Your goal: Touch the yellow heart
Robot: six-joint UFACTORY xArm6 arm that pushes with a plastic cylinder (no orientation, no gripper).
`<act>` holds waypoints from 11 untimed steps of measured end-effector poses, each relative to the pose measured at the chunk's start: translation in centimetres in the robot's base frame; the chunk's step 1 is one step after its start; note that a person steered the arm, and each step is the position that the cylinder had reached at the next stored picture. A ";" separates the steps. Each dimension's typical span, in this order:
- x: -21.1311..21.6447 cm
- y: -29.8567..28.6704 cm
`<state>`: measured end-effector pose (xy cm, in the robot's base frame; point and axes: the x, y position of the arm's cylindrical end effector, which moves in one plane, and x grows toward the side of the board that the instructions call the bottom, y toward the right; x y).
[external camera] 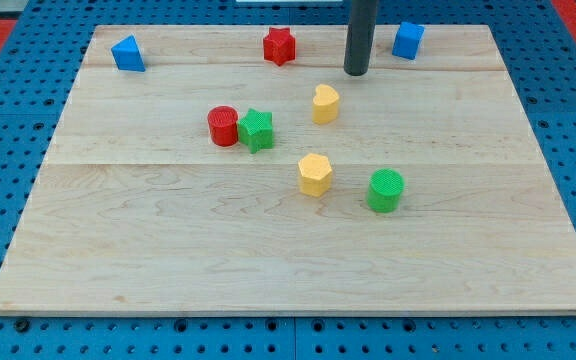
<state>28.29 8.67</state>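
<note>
My tip [356, 73] stands just above-right of the yellow heart [325, 103] (not touching; no jaws visible)

A straight, plain rod, dark grey to near black, round in section and smooth, with a flat blunt end at my tip [356, 73].

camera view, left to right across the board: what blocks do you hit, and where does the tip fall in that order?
blue triangular block → red cylinder → green star → red star → yellow hexagon → yellow heart → my tip → green cylinder → blue cube
</note>
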 end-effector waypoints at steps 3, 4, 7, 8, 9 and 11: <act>0.0 0.0; -0.2 0.0; -0.6 0.0; 1.0 -1.2; 3.6 -5.4; 10.9 -10.3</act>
